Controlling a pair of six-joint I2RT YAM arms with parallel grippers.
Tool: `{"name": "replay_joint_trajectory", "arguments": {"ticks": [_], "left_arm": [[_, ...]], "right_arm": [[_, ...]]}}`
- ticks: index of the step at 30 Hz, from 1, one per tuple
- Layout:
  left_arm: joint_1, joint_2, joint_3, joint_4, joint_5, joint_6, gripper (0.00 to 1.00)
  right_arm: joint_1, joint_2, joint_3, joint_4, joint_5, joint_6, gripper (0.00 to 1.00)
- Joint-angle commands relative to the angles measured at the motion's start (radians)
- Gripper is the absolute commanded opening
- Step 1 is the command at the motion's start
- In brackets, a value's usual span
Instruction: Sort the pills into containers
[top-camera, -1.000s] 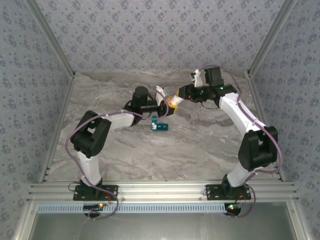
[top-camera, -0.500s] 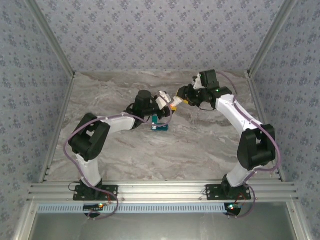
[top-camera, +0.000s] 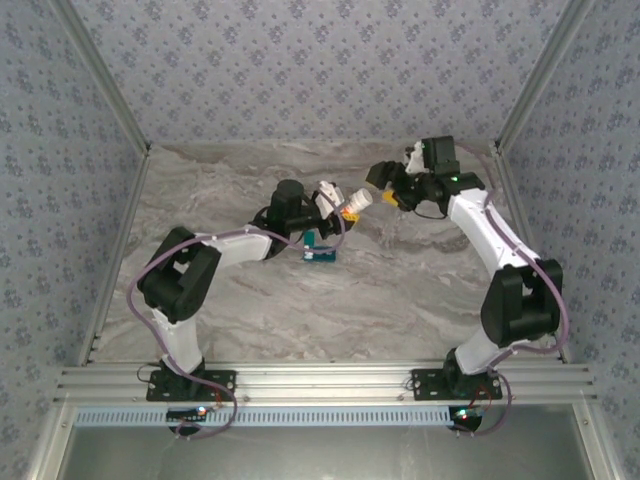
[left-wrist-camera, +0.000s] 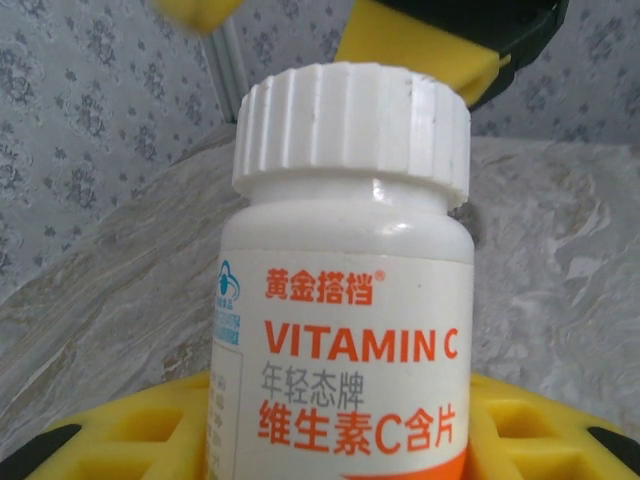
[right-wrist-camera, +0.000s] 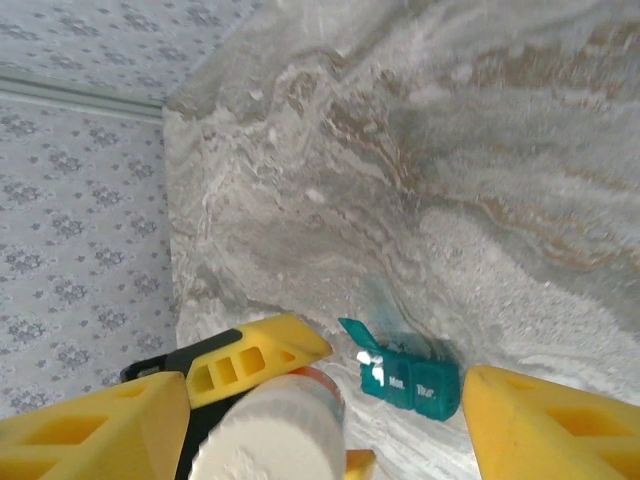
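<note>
Left wrist cam gives you the left gripper (top-camera: 336, 204) pinching the vitamin bottle (left-wrist-camera: 345, 330), cap (left-wrist-camera: 352, 130) on; right wrist cam adds the teal pill box (right-wrist-camera: 405, 375), one lid up, on the table (right-wrist-camera: 450, 150) under that gripper; right gripper (top-camera: 386, 186), closed at the cap earlier, is now spread and backed off.

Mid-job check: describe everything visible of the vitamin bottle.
The vitamin bottle is white plastic with a ribbed white screw cap, screwed on, and a label reading VITAMIN C in orange. It hangs above the table, tilted cap-first toward the right gripper, clamped low on its body between the left gripper's yellow fingers. The right gripper's open jaws sit near the cap, seemingly not touching it.
</note>
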Motion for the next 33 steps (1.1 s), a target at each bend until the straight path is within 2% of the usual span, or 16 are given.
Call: {"name": "replay_joint_trajectory", "arguments": {"ticks": [1,6,8,13,19,27,31,33], "left_arm": [[0.028,0.002,0.032,0.081,0.115,-0.090,0.00],[0.051,0.005,0.054,0.084,0.237,-0.177,0.00],[0.057,0.006,0.062,0.084,0.264,-0.204,0.00],[0.058,0.013,0.080,0.077,0.299,-0.223,0.00],[0.057,0.020,0.093,0.056,0.311,-0.226,0.00],[0.058,0.025,0.105,0.033,0.315,-0.224,0.00],[0.058,0.026,0.104,0.033,0.315,-0.226,0.00],[0.057,0.026,0.104,0.032,0.314,-0.228,0.00]], "right_arm": [[-0.010,-0.062,-0.004,-0.036,0.005,-0.151,0.75],[-0.017,-0.076,-0.029,0.042,-0.067,-0.315,0.72],[-0.006,-0.072,-0.027,0.065,-0.119,-0.331,0.72],[0.029,-0.041,0.010,0.040,-0.138,-0.366,0.73],[0.056,-0.016,0.029,0.031,-0.157,-0.369,0.72],[0.059,0.000,0.035,0.037,-0.178,-0.358,0.65],[0.057,0.004,0.038,0.038,-0.187,-0.349,0.56],[0.056,0.005,0.037,0.037,-0.194,-0.346,0.55]]}}
